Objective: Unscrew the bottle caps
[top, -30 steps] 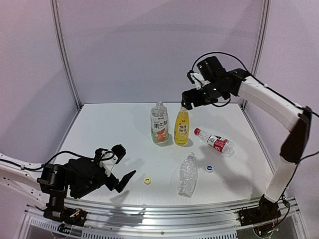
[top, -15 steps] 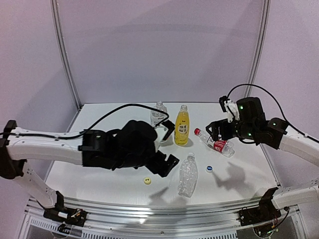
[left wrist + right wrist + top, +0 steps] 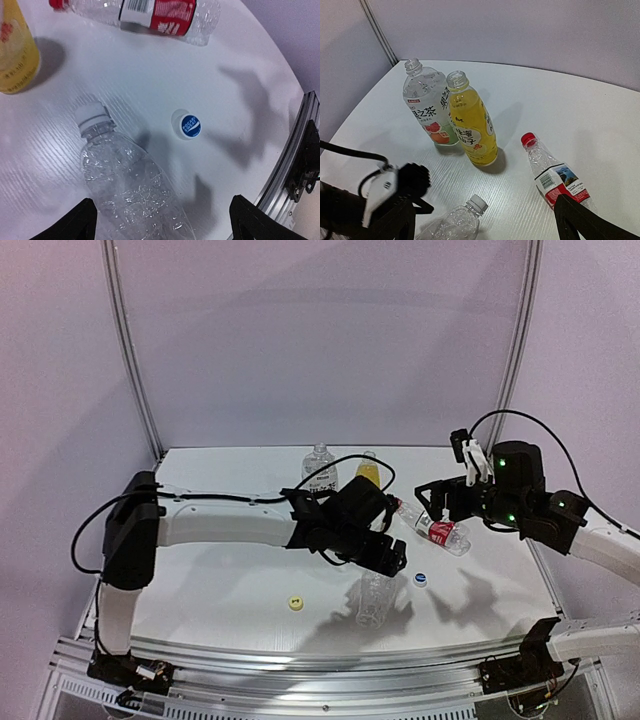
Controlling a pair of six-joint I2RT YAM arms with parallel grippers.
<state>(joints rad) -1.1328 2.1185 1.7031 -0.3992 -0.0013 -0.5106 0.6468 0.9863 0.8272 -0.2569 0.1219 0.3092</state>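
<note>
Two of the four bottles are seen uncapped: the upright clear plastic bottle with the fruit-picture label and the upright yellow plastic bottle beside it both show open mouths. A small round yellow screw cap and a small round blue-and-white screw cap lie loose on the table. The step in hand is judged to be the approach to a third bottle. The left gripper is held above the plain clear crumpled plastic bottle, which lies on its side near the front of the table with its white cap screwed on; the fingers are spread wide and nothing is gripped. The right gripper is likewise spread wide and empty, poised near the clear plastic bottle with the red label, which lies on its side towards the right with its red cap on. For the next move, a lying bottle would need to be pinned or lifted by its body with one gripper while the small cap is pinched and turned by the other. The thin, dented walls may be expected to give or roll under pressure. The work is done on a white table top with a fine ribbed grain, edged at the front by an aluminium rail and enclosed by pale lilac walls and slim metal posts.
</note>
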